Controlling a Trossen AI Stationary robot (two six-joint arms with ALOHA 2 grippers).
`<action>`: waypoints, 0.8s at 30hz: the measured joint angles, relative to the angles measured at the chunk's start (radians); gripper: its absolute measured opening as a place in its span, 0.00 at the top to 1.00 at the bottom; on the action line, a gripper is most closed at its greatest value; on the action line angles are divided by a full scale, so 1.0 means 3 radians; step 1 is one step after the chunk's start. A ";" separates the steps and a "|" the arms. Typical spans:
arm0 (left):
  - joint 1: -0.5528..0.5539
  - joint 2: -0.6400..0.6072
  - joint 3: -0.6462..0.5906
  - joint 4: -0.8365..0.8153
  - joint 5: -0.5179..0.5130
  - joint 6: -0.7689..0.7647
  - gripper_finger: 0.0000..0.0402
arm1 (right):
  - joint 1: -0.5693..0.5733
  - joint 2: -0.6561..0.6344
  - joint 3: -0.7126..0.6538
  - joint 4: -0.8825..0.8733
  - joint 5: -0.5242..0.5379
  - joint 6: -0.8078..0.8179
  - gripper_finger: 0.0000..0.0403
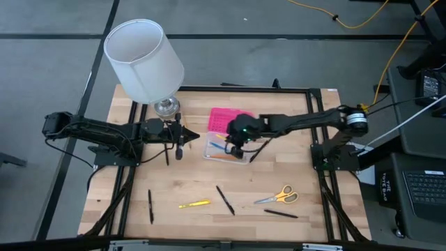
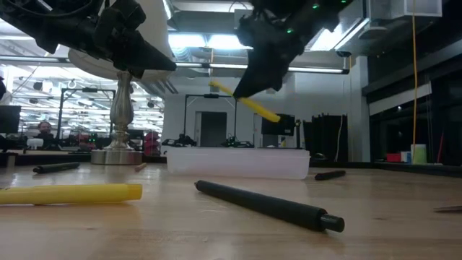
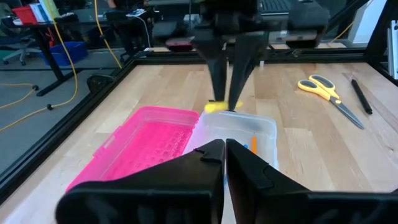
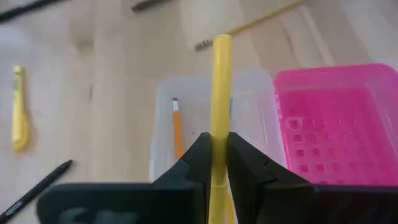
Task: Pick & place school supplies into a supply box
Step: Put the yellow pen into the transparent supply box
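Observation:
My right gripper [image 1: 237, 145] hangs over the supply box and is shut on a yellow pen [image 4: 221, 74]. The box lies open: its clear base [image 1: 221, 153] sits mid-table with the pink lid [image 1: 226, 118] folded out toward the far edge. An orange pencil [image 4: 177, 130] lies in the base. My left gripper [image 1: 180, 148] hovers shut, left of the box and near the lamp's foot. Near the front edge lie a yellow marker [image 1: 194, 204], black pens [image 1: 224, 199] and yellow-handled scissors [image 1: 277, 196]. My right gripper pinches the yellow pen's shaft [image 4: 219, 124] between its two fingers, roughly mid-length, and the fingers lie across it. They come from above, slanting down. The pen [image 2: 249, 102] is lifted clear and tilted over the clear base [image 2: 238, 160].
A white-shaded lamp [image 1: 145, 59] stands on a metal foot [image 1: 166, 107] at the far left, close to my left arm. One more black pen [image 1: 150, 206] lies front left and another [image 1: 281, 214] front right. A thin pencil [image 1: 259, 149] lies just left of the box.

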 joint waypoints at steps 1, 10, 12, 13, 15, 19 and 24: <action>-0.0001 0.0000 0.0000 0.0001 0.0000 0.0000 0.97 | -0.0007 0.0058 0.0063 -0.0080 0.0001 0.0001 0.89; 0.0000 0.0000 0.0000 0.0000 0.0000 0.0000 0.98 | -0.0006 0.0285 0.0220 -0.0457 0.0000 0.0013 0.89; 0.0000 0.0000 0.0000 0.0001 0.0000 0.0000 0.98 | -0.0009 0.0289 0.0219 -0.0495 0.0000 0.0011 0.89; 0.0000 0.0000 0.0000 0.0000 -0.0001 0.0000 0.98 | -0.0010 0.0289 0.0220 -0.0484 0.0001 0.0009 0.89; -0.0001 0.0000 0.0000 0.0001 0.0000 0.0000 0.98 | -0.0010 0.0289 0.0220 -0.0483 0.0001 -0.0012 0.89; 0.0000 0.0000 0.0000 0.0001 0.0000 0.0000 0.97 | -0.0010 0.0289 0.0220 -0.0481 0.0001 -0.0138 0.89; -0.0001 0.0000 0.0000 -0.0001 0.0000 0.0000 0.98 | -0.0010 0.0288 0.0220 -0.0485 0.0001 -0.0183 0.89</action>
